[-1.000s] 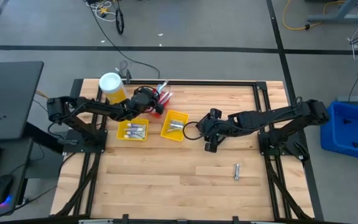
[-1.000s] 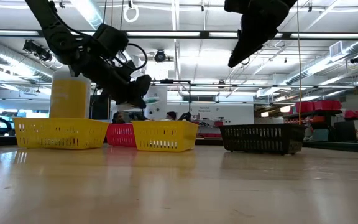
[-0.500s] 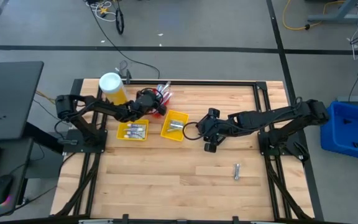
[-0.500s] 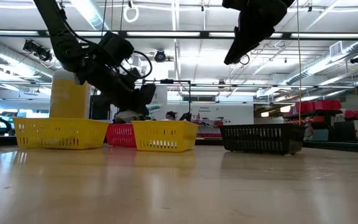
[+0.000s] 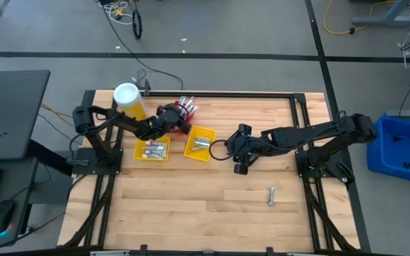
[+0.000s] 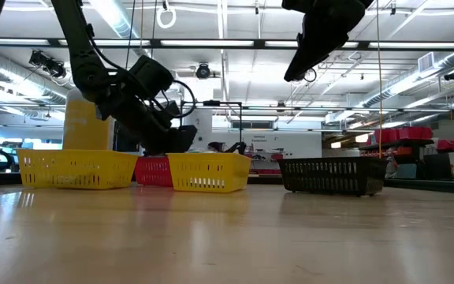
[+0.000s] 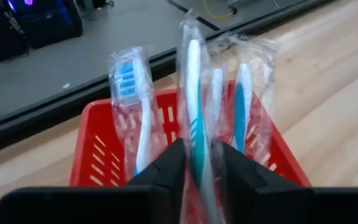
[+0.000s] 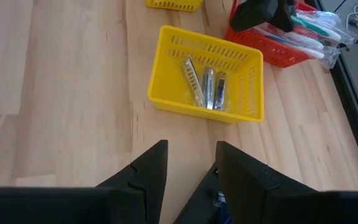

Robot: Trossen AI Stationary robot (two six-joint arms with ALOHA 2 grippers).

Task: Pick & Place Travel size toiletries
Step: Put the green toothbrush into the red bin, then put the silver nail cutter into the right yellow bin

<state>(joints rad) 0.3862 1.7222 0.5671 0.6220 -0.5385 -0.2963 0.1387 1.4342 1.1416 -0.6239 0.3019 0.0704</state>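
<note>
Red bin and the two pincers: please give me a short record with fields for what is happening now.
red bin: holds wrapped toothbrushes, standing on end
left pincer: over the red bin, a teal toothbrush between its fingers
right pincer: open, empty, above bare table near a yellow bin
yellow bin contents: razors
loose item: lies alone on the table

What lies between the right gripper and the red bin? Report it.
A yellow bin holding toiletries sits between the right gripper, jaws open, and the red bin; the right wrist view shows it.
</note>
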